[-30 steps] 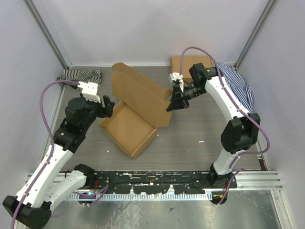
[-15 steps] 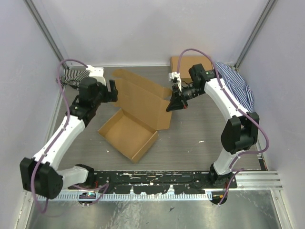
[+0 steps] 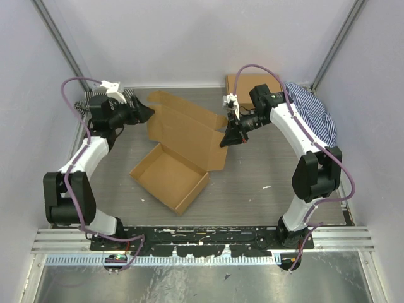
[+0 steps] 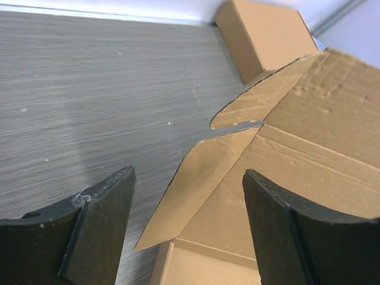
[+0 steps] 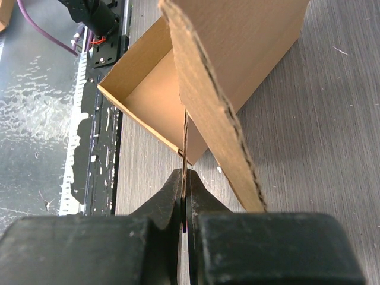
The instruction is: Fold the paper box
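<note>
Grey tabletop point(image 3: 265, 170) bears the paper box point(image 3: 183, 129), right gripper point(image 3: 225, 143) pinching its edge, left gripper point(image 3: 147, 113) spread wide.

Brown paper box point(image 3: 187, 131), blue-striped cloth point(image 3: 317, 112), grey table point(image 3: 252, 173).

Matt brown corrugated-cardboard paper box point(image 3: 189, 129); matt grey wood-grain table point(image 3: 252, 173); soft striped cloth point(image 3: 317, 115)

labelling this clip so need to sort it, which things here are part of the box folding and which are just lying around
In the job: paper box; right gripper, shut on its flap; left gripper, open beside its lid.
Lying about: closed cardboard box at the back; left striped cloth; right striped cloth.
</note>
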You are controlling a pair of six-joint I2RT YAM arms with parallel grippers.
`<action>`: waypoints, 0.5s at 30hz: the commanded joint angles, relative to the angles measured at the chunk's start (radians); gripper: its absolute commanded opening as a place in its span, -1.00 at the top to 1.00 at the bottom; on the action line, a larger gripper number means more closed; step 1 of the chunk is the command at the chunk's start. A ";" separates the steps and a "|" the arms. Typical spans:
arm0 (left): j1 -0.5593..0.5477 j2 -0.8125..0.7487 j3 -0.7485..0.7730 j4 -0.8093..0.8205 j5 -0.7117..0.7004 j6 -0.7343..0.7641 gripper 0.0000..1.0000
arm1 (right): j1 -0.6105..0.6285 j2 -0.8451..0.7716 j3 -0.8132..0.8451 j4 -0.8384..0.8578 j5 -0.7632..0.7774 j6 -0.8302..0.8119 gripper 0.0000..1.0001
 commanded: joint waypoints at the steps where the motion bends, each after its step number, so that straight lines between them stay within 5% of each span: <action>1: 0.003 0.056 0.039 0.172 0.199 0.032 -0.58 | -0.003 -0.001 0.029 0.007 -0.043 0.011 0.88; 5: 0.005 0.064 0.047 0.149 0.211 0.126 -0.59 | -0.003 -0.002 0.029 0.003 -0.044 0.000 0.87; 15: 0.005 0.168 0.042 0.269 0.291 0.085 -0.35 | -0.004 0.040 0.063 -0.070 -0.056 -0.059 0.86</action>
